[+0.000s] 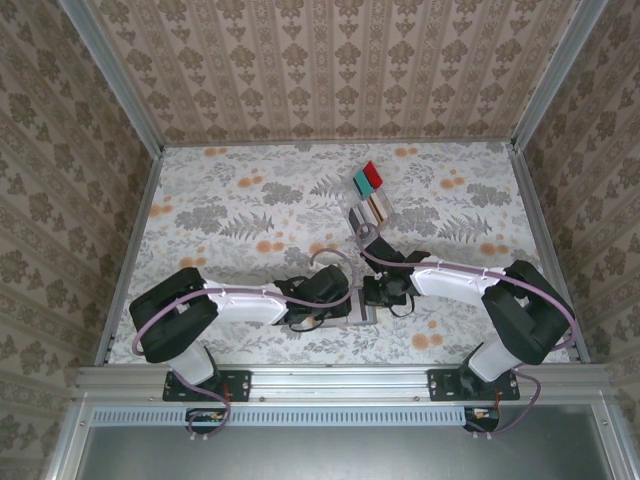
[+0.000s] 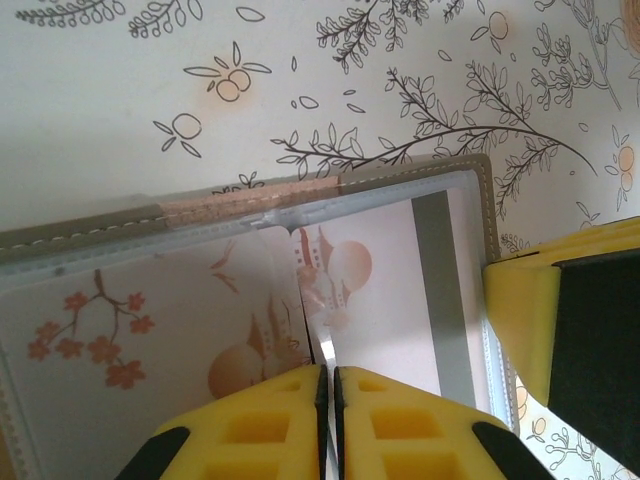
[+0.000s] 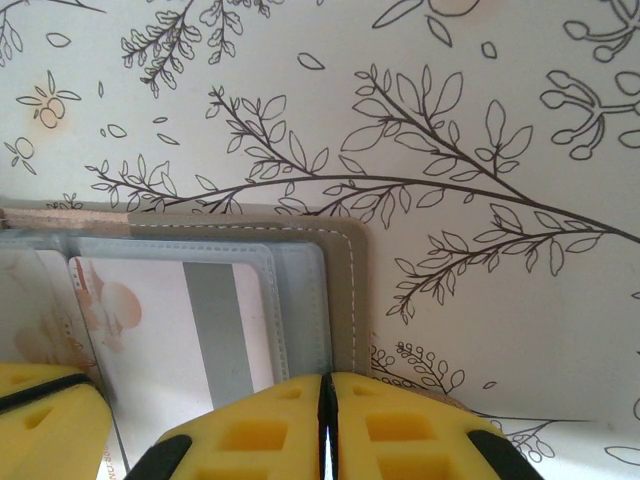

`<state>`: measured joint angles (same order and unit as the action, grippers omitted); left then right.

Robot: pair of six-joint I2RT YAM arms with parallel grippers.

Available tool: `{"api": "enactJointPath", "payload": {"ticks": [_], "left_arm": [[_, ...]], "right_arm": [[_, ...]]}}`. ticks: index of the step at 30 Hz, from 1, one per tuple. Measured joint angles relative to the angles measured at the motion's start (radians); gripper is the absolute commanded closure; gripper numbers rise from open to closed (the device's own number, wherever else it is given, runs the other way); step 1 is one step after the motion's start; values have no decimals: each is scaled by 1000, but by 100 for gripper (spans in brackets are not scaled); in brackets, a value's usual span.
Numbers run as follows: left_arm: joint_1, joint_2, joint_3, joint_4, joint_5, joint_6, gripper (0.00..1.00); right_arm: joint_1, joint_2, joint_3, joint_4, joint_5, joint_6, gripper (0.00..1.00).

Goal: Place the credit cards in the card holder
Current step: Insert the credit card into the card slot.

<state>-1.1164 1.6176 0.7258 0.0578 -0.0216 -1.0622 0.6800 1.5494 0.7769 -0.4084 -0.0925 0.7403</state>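
Observation:
The grey-brown card holder (image 2: 100, 225) lies open on the table between both grippers, its clear sleeves facing up. A pale floral credit card with a grey stripe (image 2: 400, 300) sits inside the right sleeve (image 3: 150, 330). My left gripper (image 2: 328, 375) is slightly open at the middle fold, with a thin shiny sleeve edge running in between its fingertips. My right gripper (image 3: 327, 385) is slightly open, with nothing between its fingertips, over the holder's right border (image 3: 345, 290). Its yellow finger (image 2: 520, 320) touches that border. From above, both grippers (image 1: 345, 297) (image 1: 378, 290) meet over the holder near the front edge.
A clear slotted rack (image 1: 368, 207) stands at mid-table behind the grippers, with a red card (image 1: 373, 176) and a teal card (image 1: 360, 181) upright at its far end. Patterned walls enclose the table on three sides. Floral cloth stretches left and right of the arms.

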Motion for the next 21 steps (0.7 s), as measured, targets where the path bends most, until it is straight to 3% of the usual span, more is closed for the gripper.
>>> {"api": "enactJointPath", "payload": {"ticks": [12,21], "left_arm": [[0,-89,-13,-100,-43,-2,79],[0,-91,6,-85,-27,15,91]], "right_arm": [[0,-13,-15,16,0,1,88],[0,-13,-17,18,0,5,88]]}}
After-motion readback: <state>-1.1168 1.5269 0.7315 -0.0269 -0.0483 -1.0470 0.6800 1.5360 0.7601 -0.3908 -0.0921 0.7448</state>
